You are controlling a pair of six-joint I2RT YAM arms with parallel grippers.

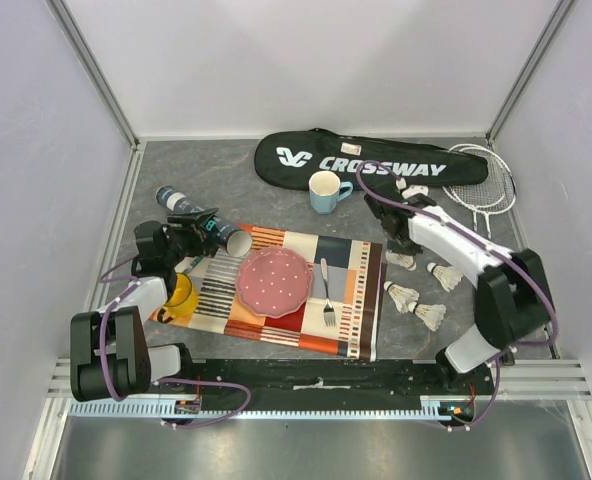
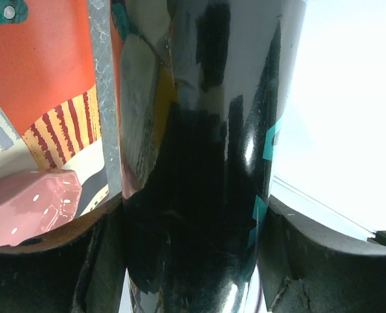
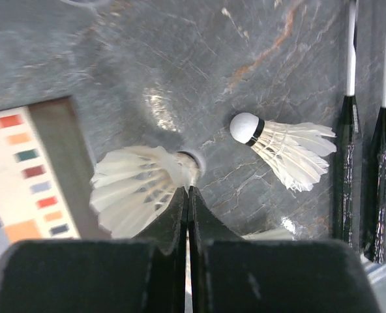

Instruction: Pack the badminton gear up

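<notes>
Our left arm [image 1: 141, 295] rises from its base at the lower left of the frame. Its black two-finger left gripper [image 1: 198, 232] stands wide, one finger against each side of a long dark glossy tube [image 2: 193, 163]. Our white-and-black right arm [image 1: 456, 245] folds in from the lower right toward the centre. The black right gripper [image 3: 188, 192] has its jaws pressed together, tips touching a white feathered shuttlecock [image 3: 137, 189].

Plate [image 1: 274, 281] and fork [image 1: 327, 293] on mat [image 1: 356, 300]; cup [image 1: 325, 190] before bag [image 1: 376, 160]; rackets [image 1: 481, 185] right of it
</notes>
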